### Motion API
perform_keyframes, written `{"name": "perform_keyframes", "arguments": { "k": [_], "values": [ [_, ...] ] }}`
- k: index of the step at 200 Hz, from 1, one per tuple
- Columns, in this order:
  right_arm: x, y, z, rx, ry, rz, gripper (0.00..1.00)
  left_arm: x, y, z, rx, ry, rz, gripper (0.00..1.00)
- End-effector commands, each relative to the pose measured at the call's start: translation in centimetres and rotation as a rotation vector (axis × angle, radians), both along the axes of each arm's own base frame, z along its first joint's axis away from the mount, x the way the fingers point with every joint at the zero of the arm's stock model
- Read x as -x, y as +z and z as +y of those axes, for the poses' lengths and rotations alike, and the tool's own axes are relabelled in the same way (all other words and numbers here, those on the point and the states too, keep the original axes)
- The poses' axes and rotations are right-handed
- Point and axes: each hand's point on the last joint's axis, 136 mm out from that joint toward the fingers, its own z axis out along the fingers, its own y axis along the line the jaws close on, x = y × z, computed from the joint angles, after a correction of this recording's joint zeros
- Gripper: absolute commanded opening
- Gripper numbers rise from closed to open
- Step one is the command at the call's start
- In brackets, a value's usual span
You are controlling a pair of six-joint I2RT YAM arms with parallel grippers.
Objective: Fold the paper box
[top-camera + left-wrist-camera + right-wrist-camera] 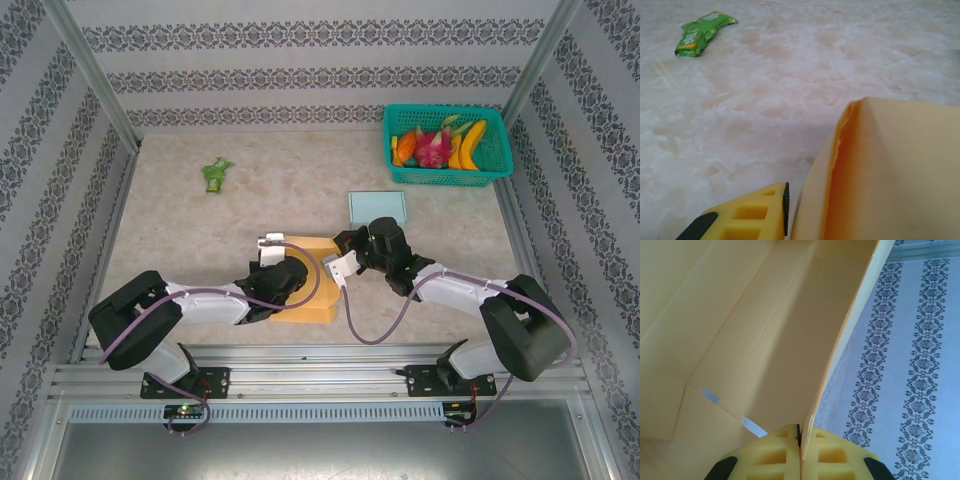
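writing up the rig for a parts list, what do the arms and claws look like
The left arm and right arm have white links between bulky black joints, each trailed by a looping mauve cable. The right claw has blocky yellow fingers with square cut-out pockets and black patches; the left claw looks the same.

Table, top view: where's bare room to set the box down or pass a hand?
Free: the wide stretch between the green packet and the teal tray, behind the paper box; the left side nearer than the packet. Crowded: front centre around the box, and the far right corner by the fruit basket.
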Motion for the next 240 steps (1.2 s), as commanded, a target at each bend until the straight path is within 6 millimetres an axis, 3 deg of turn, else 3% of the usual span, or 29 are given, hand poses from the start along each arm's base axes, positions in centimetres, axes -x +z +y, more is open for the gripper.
{"name": "perform_keyframes", "arguments": {
  "k": [1, 33, 89, 140, 170, 196, 226, 240],
  "values": [
    [0.3, -2.4, -1.8, 0.064, -0.053, 0.073, 0.00, 1.6, -0.9, 7.4, -0.239, 0.265, 0.011, 0.19],
    [0.2, -2.3, -1.6, 0.047, -0.068, 0.091, 0.00, 0.7, -1.2, 5.7, -0.162, 0.211, 0.030, 0.28],
    [-0.5, -2.2, -1.7, 0.027, -0.125, 0.107, 0.00, 0.1, -1.1, -0.2, 0.040, -0.118, 0.036, 0.48],
    [-0.6, -2.4, -1.4, 0.025, -0.150, 0.118, 0.00, 1.5, -1.1, -1.5, 0.110, -0.234, 0.027, 0.54],
    [-0.4, -2.4, -1.0, 0.016, -0.143, 0.118, 0.00, 1.2, -0.4, -1.8, 0.110, -0.235, 0.013, 0.54],
    [-0.3, -2.2, -0.8, 0.012, -0.139, 0.115, 0.00, 0.5, -0.3, -1.9, 0.081, -0.218, 0.006, 0.48],
    [-0.3, -1.8, -0.6, -0.007, -0.140, 0.125, 0.00, -0.1, -1.5, -1.2, 0.025, -0.149, 0.021, 0.16],
    [-0.1, -1.6, -0.4, -0.021, -0.133, 0.134, 0.00, -0.2, -2.0, -1.1, 0.011, -0.137, 0.029, 0.06]
  ]
}}
